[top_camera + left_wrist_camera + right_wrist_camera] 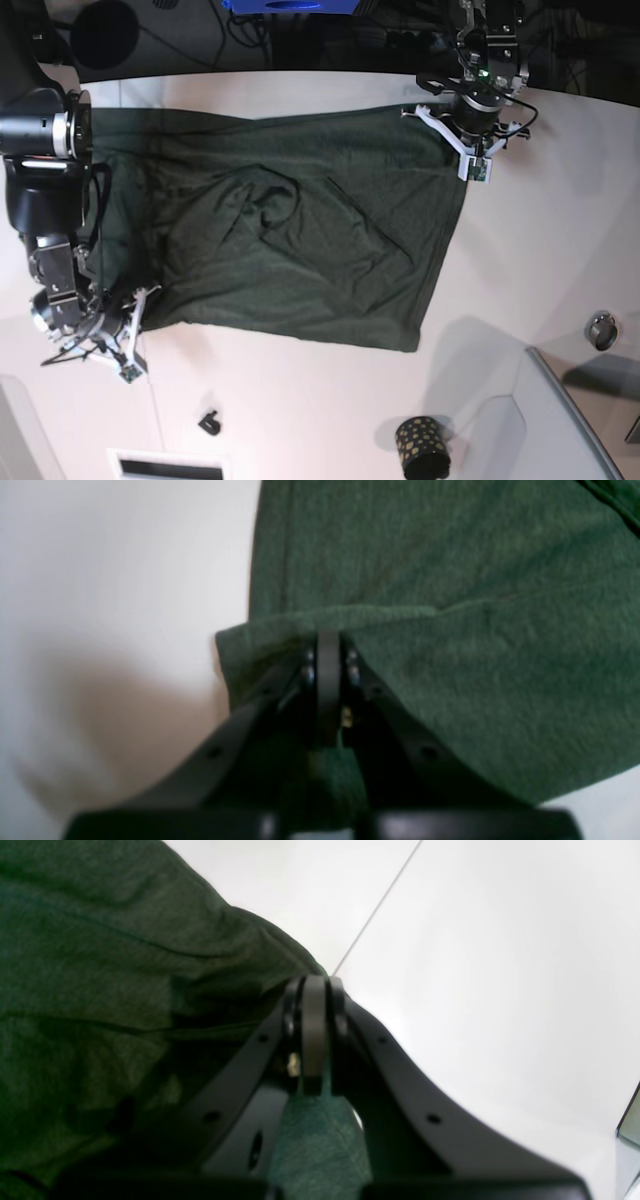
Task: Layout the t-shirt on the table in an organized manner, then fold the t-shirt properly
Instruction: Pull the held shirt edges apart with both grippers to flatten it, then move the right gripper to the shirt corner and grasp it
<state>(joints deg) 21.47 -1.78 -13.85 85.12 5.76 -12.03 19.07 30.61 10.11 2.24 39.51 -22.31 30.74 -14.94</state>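
Containers first: one small black cup [424,448] with gold dots, upright on the table [300,400] at about 5 o'clock in the base view, well apart from the t-shirt [290,240]. Can't see inside it from this angle. A grey raised panel [570,420] sits at the 4–5 o'clock corner, cut off by the frame edge; a small round metal thing [601,329] lies near it, too small to identify.

T-shirt: dark green, spread across the table centre, roughly rectangular, with wrinkles and a loose fold near the middle. It lies mostly flat, edges not straight.

My left pincer [327,645]: jaws fully together, empty above the t-shirt. In its wrist view, cloth fills 12 to 4 o'clock and bare table is at 9 o'clock. In the base view it sits at the shirt's 1 o'clock corner.

My right pincer [315,985]: jaws fully together, a strip of green cloth showing between the fingers lower down, so it has the t-shirt. Cloth bunches at 9–10 o'clock and white table with a thin seam line runs to 1 o'clock. In the base view it's at the shirt's 8 o'clock corner.

Hard to make out: both wrist views are blurry. The left-hand edge of the shirt in the base view is partly hidden behind my right arm [45,160]. A small dark object [209,422] on the table at 6–7 o'clock is too small to tell.
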